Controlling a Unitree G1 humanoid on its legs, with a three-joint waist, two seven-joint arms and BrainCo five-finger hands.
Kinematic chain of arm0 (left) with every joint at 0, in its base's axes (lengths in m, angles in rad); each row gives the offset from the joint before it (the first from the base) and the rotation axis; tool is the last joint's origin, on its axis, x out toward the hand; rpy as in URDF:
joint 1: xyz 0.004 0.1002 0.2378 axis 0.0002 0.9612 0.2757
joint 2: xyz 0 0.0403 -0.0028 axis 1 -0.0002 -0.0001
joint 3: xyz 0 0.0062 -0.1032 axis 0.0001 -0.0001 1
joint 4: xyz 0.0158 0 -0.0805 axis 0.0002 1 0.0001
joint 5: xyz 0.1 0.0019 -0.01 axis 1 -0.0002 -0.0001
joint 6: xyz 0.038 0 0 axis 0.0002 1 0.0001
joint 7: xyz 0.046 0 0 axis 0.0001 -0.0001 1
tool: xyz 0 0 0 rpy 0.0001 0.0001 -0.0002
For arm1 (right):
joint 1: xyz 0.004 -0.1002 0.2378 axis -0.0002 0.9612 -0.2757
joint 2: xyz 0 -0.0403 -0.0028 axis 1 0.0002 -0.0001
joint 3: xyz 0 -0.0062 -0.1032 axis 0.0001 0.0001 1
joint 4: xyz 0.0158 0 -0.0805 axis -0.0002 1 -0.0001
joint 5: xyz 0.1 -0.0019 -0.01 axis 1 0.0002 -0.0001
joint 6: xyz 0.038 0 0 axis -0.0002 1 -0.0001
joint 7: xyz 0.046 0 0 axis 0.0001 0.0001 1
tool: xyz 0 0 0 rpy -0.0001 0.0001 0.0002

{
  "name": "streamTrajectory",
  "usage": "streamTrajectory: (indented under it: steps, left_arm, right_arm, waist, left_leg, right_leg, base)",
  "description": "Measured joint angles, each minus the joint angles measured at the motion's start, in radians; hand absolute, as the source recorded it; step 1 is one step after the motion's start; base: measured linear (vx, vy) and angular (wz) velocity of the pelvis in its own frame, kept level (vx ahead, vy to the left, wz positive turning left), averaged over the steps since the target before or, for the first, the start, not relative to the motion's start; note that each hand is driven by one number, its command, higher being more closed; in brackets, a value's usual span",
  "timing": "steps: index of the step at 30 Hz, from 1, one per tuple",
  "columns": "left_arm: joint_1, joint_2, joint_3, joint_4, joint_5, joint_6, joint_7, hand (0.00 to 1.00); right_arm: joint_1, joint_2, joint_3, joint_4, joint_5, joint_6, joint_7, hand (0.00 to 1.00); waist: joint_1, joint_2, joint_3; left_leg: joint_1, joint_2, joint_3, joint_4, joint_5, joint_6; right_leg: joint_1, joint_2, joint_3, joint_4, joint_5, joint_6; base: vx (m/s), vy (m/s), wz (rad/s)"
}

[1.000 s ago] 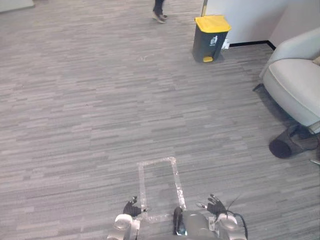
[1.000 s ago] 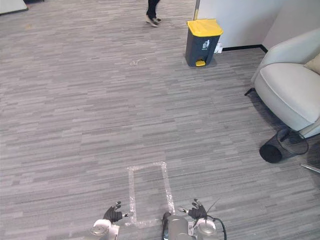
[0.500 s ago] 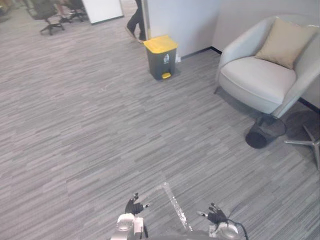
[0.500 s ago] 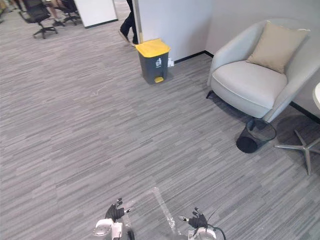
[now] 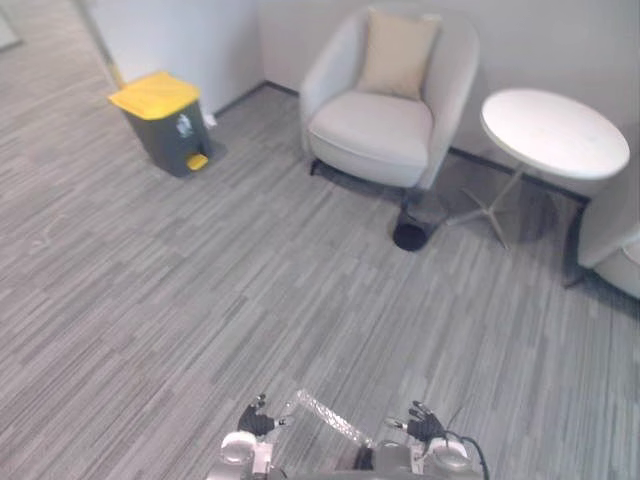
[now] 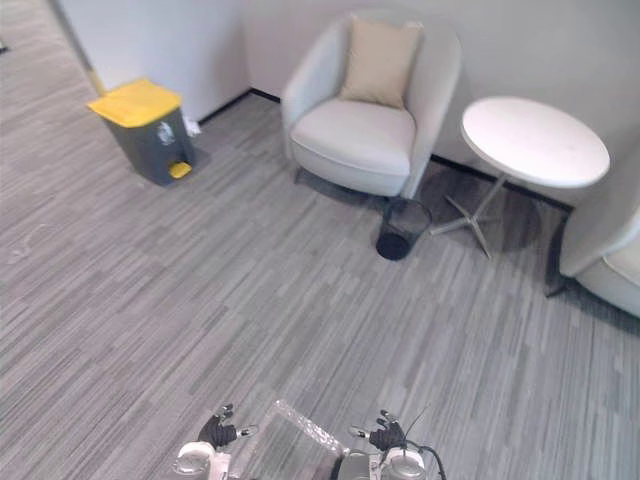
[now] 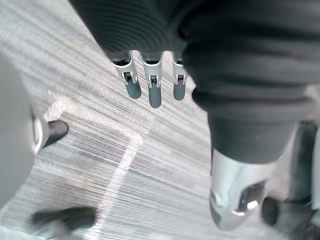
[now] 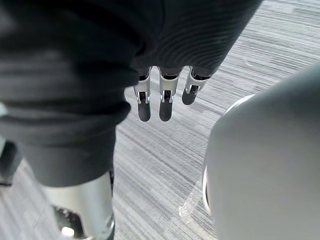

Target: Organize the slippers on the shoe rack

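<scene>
I see my left hand and right hand low over the carpet floor, fingers released, holding nothing.

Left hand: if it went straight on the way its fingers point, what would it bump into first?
Probably the grey carpet floor. The left hand hangs open, fingers pointing down at it, near a strip of clear tape. Nothing shows in between, though depth is hard to judge.
</scene>
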Motion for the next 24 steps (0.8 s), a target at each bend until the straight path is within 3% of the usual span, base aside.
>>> streamTrajectory:
  steps: [1, 3, 5, 8, 9, 11, 12, 13, 14, 17, 21, 22, 24]
  left_arm:
    - [0.0, -0.004, 0.0, 0.0, 0.0, 0.0, 0.0, 0.0]
    - [0.004, -0.014, 0.0, -0.002, 0.0, -0.002, -0.002, 0.0]
    - [0.0, -0.02, -0.008, -0.006, 0.001, -0.006, -0.005, 0.0]
    - [-0.002, -0.014, 0.016, -0.011, 0.001, -0.003, -0.008, 0.0]
    - [-0.004, -0.016, 0.026, -0.016, 0.001, -0.006, -0.008, 0.0]
    - [-0.007, -0.026, 0.021, -0.031, 0.001, -0.007, -0.009, 0.0]
    - [-0.005, -0.031, 0.015, -0.031, 0.001, -0.007, -0.009, 0.0]
    - [-0.002, -0.034, 0.01, -0.031, 0.001, -0.008, -0.009, 0.0]
    - [-0.001, -0.038, 0.004, -0.033, 0.0, -0.008, -0.01, 0.0]
    - [-0.021, -0.004, 0.003, -0.035, 0.0, -0.009, -0.006, 0.0]
    - [0.003, 0.021, 0.004, -0.019, -0.001, -0.007, -0.002, 0.0]
    - [0.005, 0.023, 0.005, 0.0, -0.004, -0.006, -0.001, 0.0]
    - [0.009, 0.021, 0.005, 0.0, -0.019, -0.007, -0.001, 0.0]
  right_arm:
    - [0.0, -0.008, -0.004, 0.003, -0.001, -0.003, -0.001, 0.0]
    - [0.01, -0.016, -0.005, 0.008, -0.002, -0.005, -0.002, 0.0]
    - [0.01, -0.025, -0.007, 0.018, -0.002, -0.004, -0.003, 0.0]
    - [0.011, -0.003, -0.002, 0.024, -0.001, -0.004, -0.002, 0.0]
    - [0.007, -0.002, -0.002, 0.025, -0.001, -0.002, -0.003, 0.0]
    - [-0.003, -0.016, -0.007, 0.027, -0.001, 0.001, -0.006, 0.0]
    - [-0.002, -0.019, -0.008, 0.027, -0.001, 0.002, -0.007, 0.0]
    - [0.005, -0.021, -0.008, 0.027, -0.001, 0.001, -0.007, 0.0]
    - [0.006, -0.029, -0.01, 0.027, 0.001, -0.002, -0.008, 0.0]
    - [0.005, 0.006, -0.012, 0.044, 0.001, -0.005, -0.002, 0.0]
    - [0.012, 0.017, -0.048, 0.05, 0.002, -0.004, -0.002, 0.0]
    - [0.013, 0.016, -0.064, 0.052, 0.011, -0.004, -0.001, 0.0]
    - [0.016, 0.015, -0.088, 0.06, 0.031, -0.004, -0.001, 0.0]
  waist:
    - [-0.003, 0.009, -0.001]
    - [-0.002, -0.001, -0.001]
    - [-0.003, 0.016, -0.012]
    - [0.021, -0.007, 0.005]
    - [0.03, -0.02, 0.015]
    - [0.029, -0.027, 0.035]
    - [0.029, -0.024, 0.036]
    - [0.029, -0.011, 0.032]
    - [0.033, 0.013, 0.026]
    - [0.025, -0.037, 0.018]
    - [0.029, -0.045, 0.006]
    - [0.024, -0.038, 0.0]
    - [0.021, -0.033, -0.009]
  left_leg:
    - [0.012, 0.006, -0.001, 0.014, 0.002, -0.004]
    - [0.008, 0.012, -0.019, 0.068, -0.028, -0.033]
    - [-0.016, 0.035, -0.023, 0.091, 0.004, -0.033]
    - [-0.129, 0.096, -0.03, 0.429, 0.012, -0.032]
    - [-0.182, 0.096, -0.062, 0.513, -0.029, -0.024]
    - [-0.206, 0.036, -0.146, 0.401, -0.113, -0.014]
    - [-0.215, 0.009, -0.198, 0.287, -0.09, -0.007]
    - [-0.216, -0.001, -0.254, 0.171, -0.006, -0.005]
    - [-0.221, 0.0, -0.307, 0.112, 0.088, -0.026]
    - [-0.182, -0.052, -0.283, 0.036, 0.117, -0.005]
    - [-0.094, -0.079, -0.252, -0.111, 0.175, 0.0]
    - [-0.06, -0.077, -0.254, -0.191, 0.216, 0.0]
    - [-0.041, -0.072, -0.256, -0.227, 0.229, -0.003]
  right_leg:
    - [0.027, 0.01, 0.01, -0.029, 0.001, 0.0]
    - [0.104, 0.015, 0.029, -0.093, 0.008, 0.0]
    - [0.122, 0.042, 0.045, -0.115, 0.008, 0.003]
    - [0.185, 0.062, 0.118, -0.209, 0.05, -0.003]
    - [0.201, 0.051, 0.151, -0.221, 0.05, -0.003]
    - [0.216, 0.025, 0.208, -0.216, 0.05, -0.003]
    - [0.214, 0.017, 0.231, -0.206, 0.049, 0.006]
    - [0.213, 0.024, 0.247, -0.203, 0.048, 0.024]
    - [0.215, 0.04, 0.28, -0.211, 0.028, 0.064]
    - [0.214, -0.01, 0.318, -0.243, 0.024, 0.088]
    - [0.216, -0.023, 0.352, -0.254, 0.022, 0.092]
    - [0.216, -0.016, 0.349, -0.26, 0.023, 0.094]
    - [0.219, -0.008, 0.35, -0.261, 0.023, 0.094]
  base:
    - [0.22, -0.104, -0.41]
    - [0.21, -0.122, -0.33]
    - [0.11, -0.059, -0.27]
    - [0.16, -0.067, -0.66]
    - [0.1, 0.041, -0.79]
    - [0.08, 0.115, -0.83]
    - [0.08, 0.15, -0.81]
    - [0.09, 0.188, -0.83]
    - [0.11, 0.178, -0.62]
    - [0.07, 0.126, -0.26]
    - [0.04, 0.033, -0.23]
    - [0.05, -0.033, -0.03]
    - [0.02, -0.023, -0.01]
